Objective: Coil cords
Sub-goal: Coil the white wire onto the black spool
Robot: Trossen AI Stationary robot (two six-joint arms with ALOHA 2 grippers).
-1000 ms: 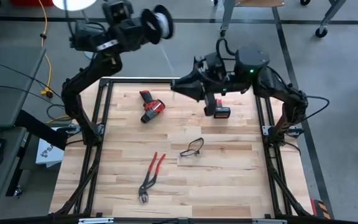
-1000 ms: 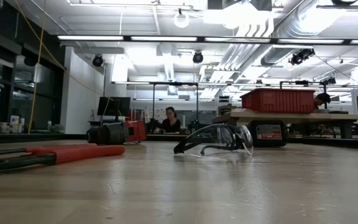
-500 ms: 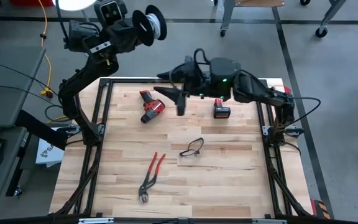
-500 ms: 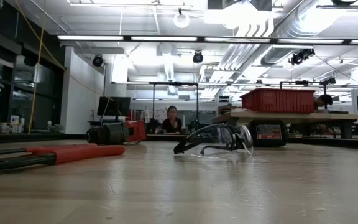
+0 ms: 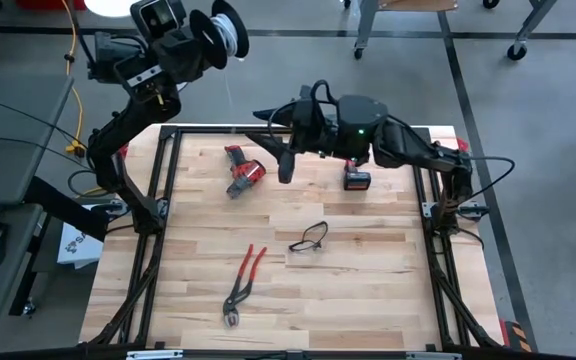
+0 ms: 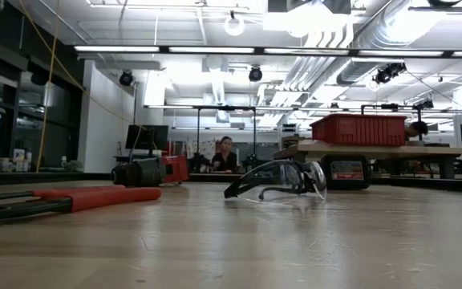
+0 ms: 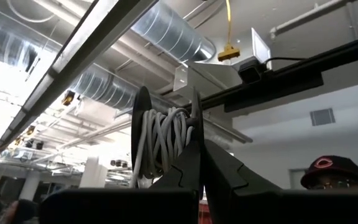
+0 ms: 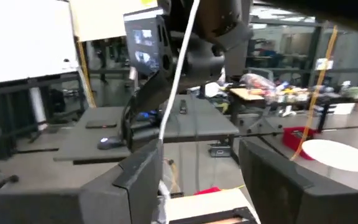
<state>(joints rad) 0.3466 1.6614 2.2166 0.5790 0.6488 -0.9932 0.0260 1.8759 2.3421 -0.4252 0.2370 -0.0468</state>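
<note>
Since one second ago the right gripper has swung from beside the battery toward the drill and its fingers, then nearly closed, now stand wide apart; the left gripper has drifted a little to the left, up beyond the far edge of the table. One spool is clamped by its black rim between the closed left fingers, high in the air past the far-left corner. One white cord is wound on it in many loose turns, and one strand hangs down from it and passes in front of the open right fingers, touching neither as far as I can see. In the high view this strand is only faintly visible. On the table lie one drill, one battery, one pair of safety glasses and one pair of red pliers, all well apart. In the low view neither gripper shows, and the pliers are cut off at the edge. One person sits far behind, and a cap shows in the left wrist view.
</note>
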